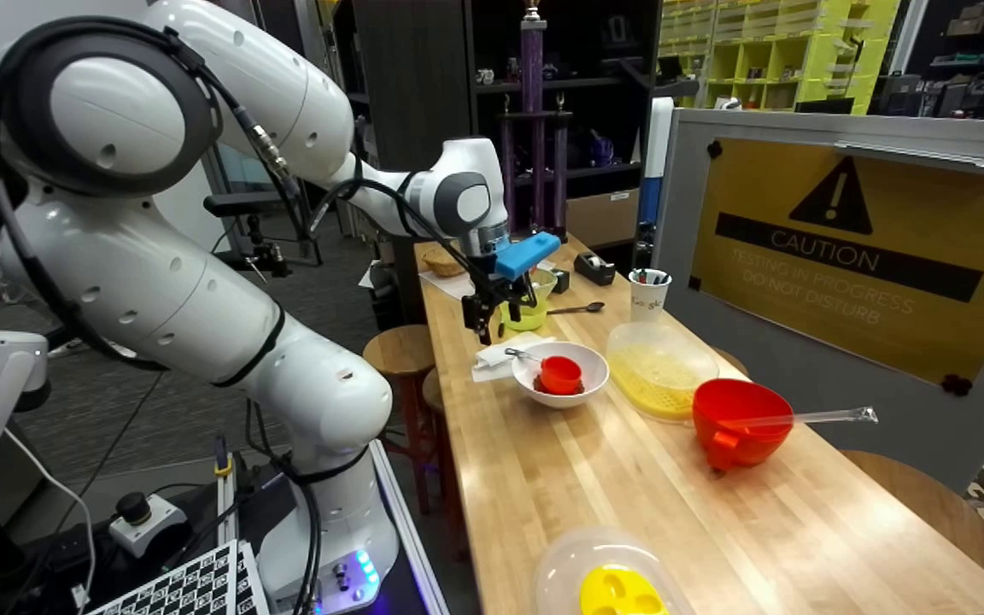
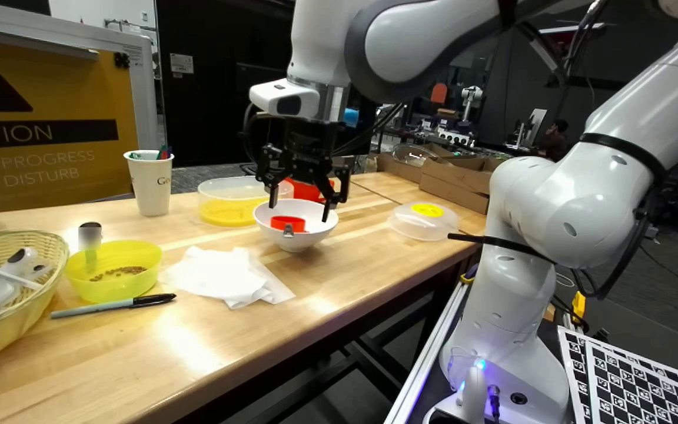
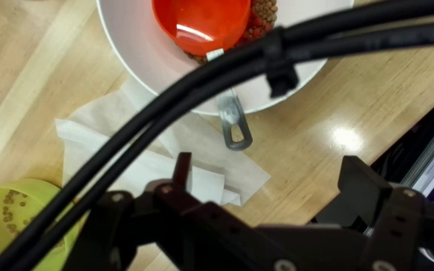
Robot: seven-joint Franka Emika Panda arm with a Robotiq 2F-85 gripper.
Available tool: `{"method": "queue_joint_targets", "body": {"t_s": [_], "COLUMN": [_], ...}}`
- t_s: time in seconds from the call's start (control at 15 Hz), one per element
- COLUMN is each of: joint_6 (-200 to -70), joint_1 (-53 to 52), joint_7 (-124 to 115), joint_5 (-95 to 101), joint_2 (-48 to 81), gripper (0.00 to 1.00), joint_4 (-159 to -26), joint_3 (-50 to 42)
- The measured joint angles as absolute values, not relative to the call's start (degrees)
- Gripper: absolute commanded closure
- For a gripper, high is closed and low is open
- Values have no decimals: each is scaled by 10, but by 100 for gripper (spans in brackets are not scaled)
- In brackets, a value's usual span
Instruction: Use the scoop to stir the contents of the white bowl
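The white bowl (image 1: 588, 363) stands on the table, with brown grains and small red pieces (image 3: 258, 24) in it. Inside it rests the scoop, whose red cup (image 3: 202, 22) covers part of the contents. Its grey metal handle (image 3: 236, 116) leans across the rim and sticks out over the table. My gripper (image 3: 268, 160) is open, and nothing lies between its fingers. From an exterior view the gripper (image 2: 299, 210) appears above the white bowl (image 2: 314, 234); in the wrist view the handle's end lies just beyond the gap between the fingertips. Black cables hide part of the handle.
A crumpled white paper (image 2: 227, 277) lies beside the bowl. Around it stand a yellow bowl with grains (image 2: 115, 285), a yellow-filled container (image 1: 658, 380), a red bowl (image 1: 735, 406) with a utensil across it, and a pen cup (image 1: 647, 299). A basket (image 2: 21, 306) and marker (image 2: 97, 307) sit farther off.
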State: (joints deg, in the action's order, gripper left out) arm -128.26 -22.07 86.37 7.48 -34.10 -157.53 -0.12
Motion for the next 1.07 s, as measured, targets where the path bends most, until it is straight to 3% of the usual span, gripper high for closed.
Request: {"method": "queue_joint_targets", "body": {"t_s": [1.07], "joint_6": [-1293], "joint_1": [-173], "joint_7": [922], "joint_5": [0], "joint_2": [-231], "gripper": [0], "joint_4": [-1521], "joint_3": [-21]}}
